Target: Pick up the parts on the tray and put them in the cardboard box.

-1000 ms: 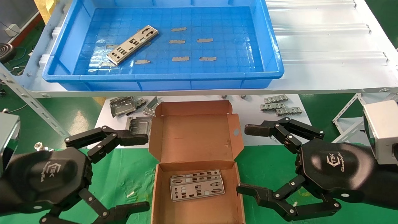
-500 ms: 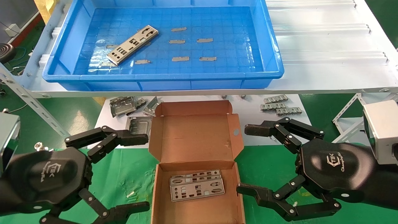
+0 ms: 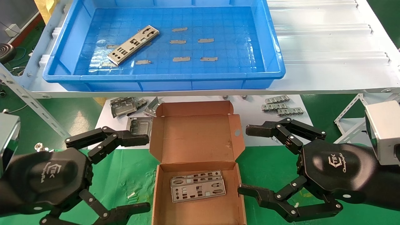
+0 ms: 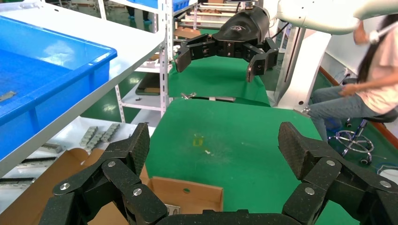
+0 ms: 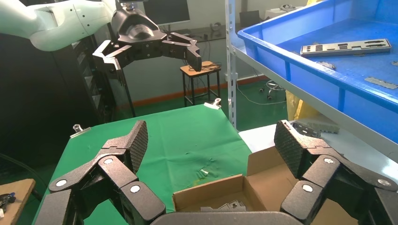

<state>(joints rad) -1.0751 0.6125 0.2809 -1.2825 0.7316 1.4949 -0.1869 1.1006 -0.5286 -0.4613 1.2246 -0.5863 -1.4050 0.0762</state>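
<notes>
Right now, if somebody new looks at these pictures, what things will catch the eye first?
First, the big blue tray on the white shelf, with one silver plate lying slanted inside. Below it, the open cardboard box on the green cloth holds stacked plates. The left gripper and right gripper flank the box, fingers spread.

Only readable stuff is on the tools themselves: the right tool [image 3: 247, 161] has a white hexagon logo with "TEK" plus a cursive word I can't make out. The left tool [image 3: 140, 172] carries the same mark.
</notes>
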